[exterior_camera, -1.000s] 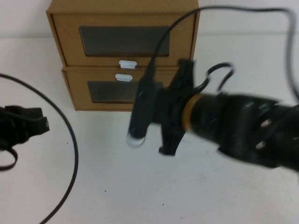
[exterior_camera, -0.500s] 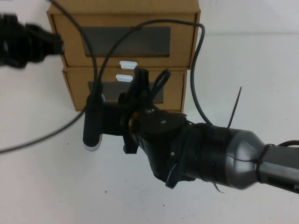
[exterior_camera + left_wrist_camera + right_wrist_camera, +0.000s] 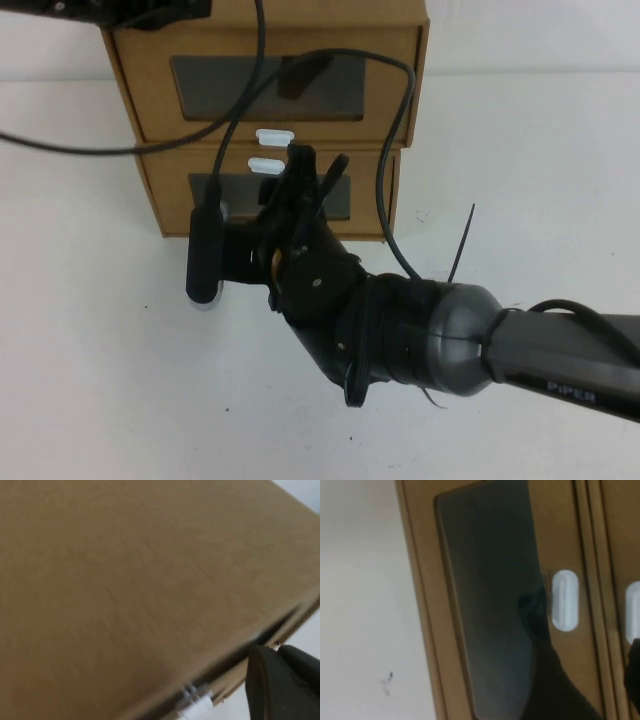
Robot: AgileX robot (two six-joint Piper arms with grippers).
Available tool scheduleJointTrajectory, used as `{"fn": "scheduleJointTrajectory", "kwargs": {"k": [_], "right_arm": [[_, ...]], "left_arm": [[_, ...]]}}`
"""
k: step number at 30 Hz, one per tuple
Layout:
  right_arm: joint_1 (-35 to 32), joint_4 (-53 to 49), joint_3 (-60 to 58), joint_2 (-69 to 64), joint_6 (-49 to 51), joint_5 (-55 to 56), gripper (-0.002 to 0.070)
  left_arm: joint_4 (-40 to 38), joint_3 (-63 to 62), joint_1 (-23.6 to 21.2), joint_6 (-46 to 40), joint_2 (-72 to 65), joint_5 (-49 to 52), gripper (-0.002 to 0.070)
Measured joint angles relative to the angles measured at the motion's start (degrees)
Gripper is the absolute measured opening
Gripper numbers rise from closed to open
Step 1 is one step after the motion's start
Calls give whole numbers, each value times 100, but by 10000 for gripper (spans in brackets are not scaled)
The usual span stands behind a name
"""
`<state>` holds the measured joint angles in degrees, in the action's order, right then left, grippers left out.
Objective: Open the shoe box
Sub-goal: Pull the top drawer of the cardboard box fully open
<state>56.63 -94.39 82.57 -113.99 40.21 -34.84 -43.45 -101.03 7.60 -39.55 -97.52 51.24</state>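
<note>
Two brown cardboard shoe boxes stand stacked at the back of the table, the upper box on the lower box. Each has a dark window and a small white handle: the upper handle and the lower handle. Both boxes are closed. My right gripper hangs open right in front of the lower box, its fingertips near the handles and touching nothing. My left gripper is shut, above the upper box's top, holding nothing.
Black cables loop across the front of the boxes. A dark cylindrical camera juts from the right wrist toward the table. White tabletop spreads out in front of the boxes and on both sides.
The left arm rose from the table's left side to above the upper box. The right arm swung in toward the box fronts and its jaws opened.
</note>
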Motion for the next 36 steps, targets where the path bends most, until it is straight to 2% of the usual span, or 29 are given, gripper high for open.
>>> {"fn": "scheduleJointTrajectory", "kwargs": {"k": [6,13,19,26,36], "right_arm": [[0,-13,202,-237,35,60,302],[-132,-26,782,-486,-190,49,302],[-410,-35,885,-498,-684,-102,302],[-436,-35,889,-501,-1170,52,302],[-645,-39,914,-501,-1306,198,274]], "left_arm": [[-613,-866,-210,-67,-873,514,-2],[-929,-1057,-254,-67,-1181,689,-2],[-1010,-1057,-254,-67,-1216,705,-2],[-1016,-1057,-254,-67,-1216,705,-2],[-1029,-1057,-254,-67,-1216,705,-2]]}}
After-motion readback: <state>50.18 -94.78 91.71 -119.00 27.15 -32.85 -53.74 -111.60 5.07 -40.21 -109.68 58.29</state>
